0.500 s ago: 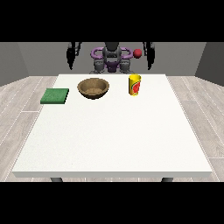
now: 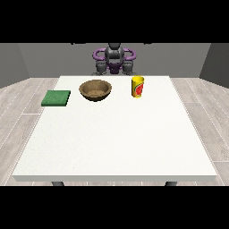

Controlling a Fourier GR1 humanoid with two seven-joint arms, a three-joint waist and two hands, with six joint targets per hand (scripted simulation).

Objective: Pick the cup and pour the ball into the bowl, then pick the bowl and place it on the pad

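A yellow cup (image 2: pixel 137 86) with a red mark stands upright at the table's far right of centre. No ball shows; the cup's inside is hidden from this angle. A brown wooden bowl (image 2: pixel 95 89) sits to the cup's left, and a green pad (image 2: pixel 56 98) lies flat further left. The robot stands behind the far edge with both arms out of view. Neither hand can be seen.
The white table (image 2: pixel 116 143) stretches wide toward the camera in front of the three objects. Grey wood flooring surrounds it.
Both arms, raised out to the sides earlier, have moved out of view. A small red ball seen by the raised hand at the view's right no longer shows.
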